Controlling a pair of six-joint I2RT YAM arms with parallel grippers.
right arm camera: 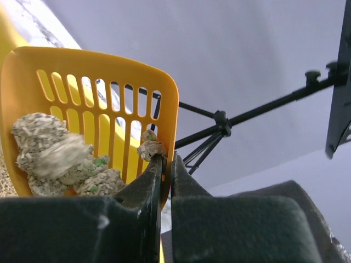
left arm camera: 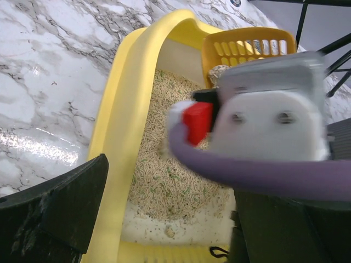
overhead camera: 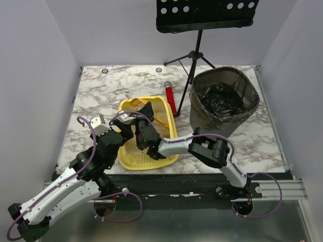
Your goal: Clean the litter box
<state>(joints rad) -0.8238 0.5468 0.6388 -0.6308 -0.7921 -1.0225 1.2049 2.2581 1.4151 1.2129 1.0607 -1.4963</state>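
The yellow litter box (overhead camera: pixel 173 132) lies at the table's near middle, with beige litter (left arm camera: pixel 164 175) heaped toward its far end. My left gripper (overhead camera: pixel 124 133) is open and straddles the box's left wall (left arm camera: pixel 118 137), one finger (left arm camera: pixel 55 213) outside and the other inside. My right gripper (right arm camera: pixel 166 160) is shut on the side wall of the orange-yellow slotted scoop (right arm camera: pixel 82 60), held tilted over the box. Several grey-beige clumps (right arm camera: pixel 55 156) rest in the scoop. In the left wrist view the right wrist's white body (left arm camera: pixel 263 120) hides much of the box, and the scoop (left arm camera: pixel 249 49) shows behind it.
A black mesh bin (overhead camera: pixel 224 101) with a dark liner stands to the right of the box. A red-handled tool (overhead camera: pixel 170 98) lies between them. A black music stand's tripod (overhead camera: pixel 197 53) stands at the back. White walls enclose the marble table (overhead camera: pixel 96 96).
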